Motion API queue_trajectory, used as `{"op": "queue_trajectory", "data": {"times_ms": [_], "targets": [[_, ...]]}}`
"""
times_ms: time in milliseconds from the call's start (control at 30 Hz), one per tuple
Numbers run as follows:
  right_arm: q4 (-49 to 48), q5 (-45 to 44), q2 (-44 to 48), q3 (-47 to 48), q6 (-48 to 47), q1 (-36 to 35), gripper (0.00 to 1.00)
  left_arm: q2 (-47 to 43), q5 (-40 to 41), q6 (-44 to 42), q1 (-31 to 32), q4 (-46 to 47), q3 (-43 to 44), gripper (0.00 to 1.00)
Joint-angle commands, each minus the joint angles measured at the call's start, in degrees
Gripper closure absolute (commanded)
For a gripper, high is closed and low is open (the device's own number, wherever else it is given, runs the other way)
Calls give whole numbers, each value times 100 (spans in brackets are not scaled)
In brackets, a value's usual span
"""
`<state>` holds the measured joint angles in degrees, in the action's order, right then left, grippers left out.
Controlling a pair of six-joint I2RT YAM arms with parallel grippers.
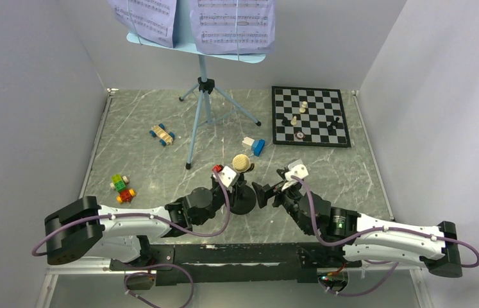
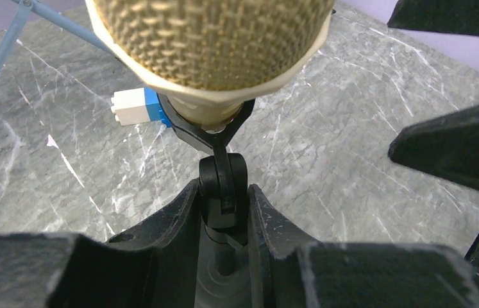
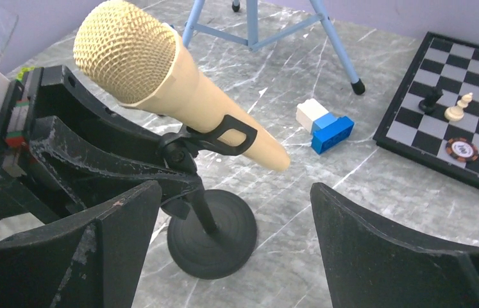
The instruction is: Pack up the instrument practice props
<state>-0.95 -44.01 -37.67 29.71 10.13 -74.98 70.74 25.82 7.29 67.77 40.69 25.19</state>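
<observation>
The left fingers (image 2: 182, 224) are clenched on the mic stand (image 2: 222, 186). One finger lies on each side of its thin black post, just below the swivel joint. The microphone (image 2: 211, 38) sits in the stand's clip directly above and ahead of those fingers, its tan mesh head tilted up towards the wrist camera.

The right fingers (image 3: 121, 231) are released and spread wide, touching nothing. In the right wrist view the stand's round base rests on the surface (image 3: 365, 173) ahead of them, nearer the finger on the left of that view. The microphone's tail slants down over the gap between the two fingers. The left fingers reach in from the left side of the post.

Beyond the right fingers lie a blue and white block (image 3: 324, 125) and, further off, the chessboard (image 3: 416, 128).

The music stand (image 1: 201, 83) stands well beyond both pairs of fingers, its tripod feet on the surface. The sheet-music pages (image 1: 233, 25) on its desk carry printed staves of notes, too small to read any title. A round disc (image 3: 462, 149) on the chessboard bears print that is also too small to read.
</observation>
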Motion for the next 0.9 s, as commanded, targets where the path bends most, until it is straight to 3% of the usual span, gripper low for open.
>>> {"op": "queue_trajectory", "data": {"times_ms": [0, 267, 467, 867], "targets": [[-1024, -33, -7, -329, -800, 18, 9, 373, -161, 305, -26, -622, -283, 100], [-1693, -20, -48, -653, -1311, 19, 10, 272, -174, 252, -9, -784, -314, 100], [-1220, -11, 7, -445, -1127, 19, 10, 6, -147, 175, -9, -1128, -45, 67], [-468, 122, 233, -187, -796, 18, 9, -432, -7, 18, -12, -1446, 380, 39]]}}
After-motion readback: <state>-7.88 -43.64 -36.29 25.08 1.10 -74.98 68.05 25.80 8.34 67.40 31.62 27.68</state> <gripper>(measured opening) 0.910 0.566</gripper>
